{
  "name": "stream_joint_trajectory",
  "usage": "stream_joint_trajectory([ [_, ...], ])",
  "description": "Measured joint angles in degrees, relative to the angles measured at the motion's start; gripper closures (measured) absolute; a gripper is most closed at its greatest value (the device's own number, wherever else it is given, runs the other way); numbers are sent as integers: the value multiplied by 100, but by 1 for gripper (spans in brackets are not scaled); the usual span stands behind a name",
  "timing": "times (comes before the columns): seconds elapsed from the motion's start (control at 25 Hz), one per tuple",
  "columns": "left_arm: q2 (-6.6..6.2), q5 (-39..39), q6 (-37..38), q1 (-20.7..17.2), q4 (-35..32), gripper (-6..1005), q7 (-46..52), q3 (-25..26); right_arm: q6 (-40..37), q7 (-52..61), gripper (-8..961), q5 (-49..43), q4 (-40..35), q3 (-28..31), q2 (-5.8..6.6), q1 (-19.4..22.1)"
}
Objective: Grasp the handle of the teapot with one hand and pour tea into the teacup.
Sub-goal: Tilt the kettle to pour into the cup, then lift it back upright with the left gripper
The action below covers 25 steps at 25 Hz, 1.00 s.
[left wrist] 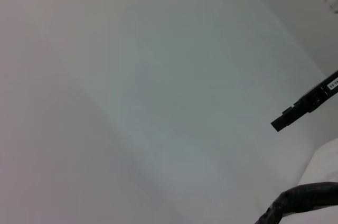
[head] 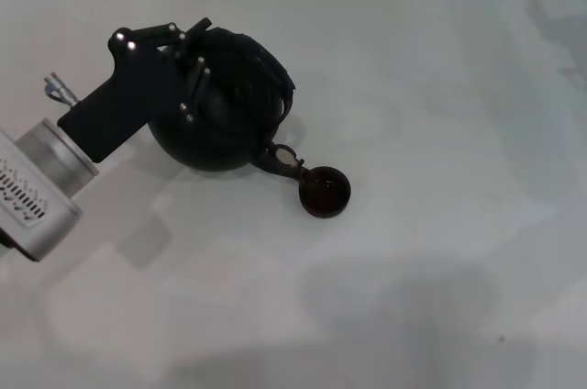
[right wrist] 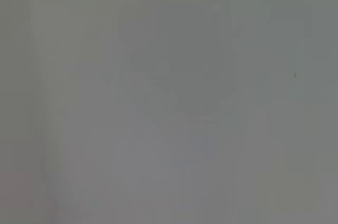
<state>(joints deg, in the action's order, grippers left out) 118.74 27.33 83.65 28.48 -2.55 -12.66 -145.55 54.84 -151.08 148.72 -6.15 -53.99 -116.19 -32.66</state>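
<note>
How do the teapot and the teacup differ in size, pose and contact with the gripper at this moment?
The teapot is far larger than the teacup. The teapot is tipped with its spout over the teacup, which sits upright on the table. The left gripper is at the teapot's top; nothing touches the teacup. Both are dark and round.

Even, dim light, soft shadows (right wrist view featureless).

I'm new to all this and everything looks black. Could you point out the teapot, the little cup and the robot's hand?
teapot point(head: 215, 137), head view, on its round body.
teacup point(head: 325, 193), head view, on its dark inside.
left gripper point(head: 197, 50), head view, at its fingertips over the pot's top.
</note>
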Motion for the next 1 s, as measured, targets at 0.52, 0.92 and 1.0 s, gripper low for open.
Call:
stream_joint_trajectory([
  [0.52,0,7,-162,65,-54,896,-119,0,0,0,95,-1,0,8,0,-4],
  [0.92,0,31,-165,84,-74,896,-138,5,0,0,95,-1,0,28,0,-4],
  [1.0,6,91,-165,79,-79,896,-125,7,0,0,95,-1,0,31,0,-8],
])
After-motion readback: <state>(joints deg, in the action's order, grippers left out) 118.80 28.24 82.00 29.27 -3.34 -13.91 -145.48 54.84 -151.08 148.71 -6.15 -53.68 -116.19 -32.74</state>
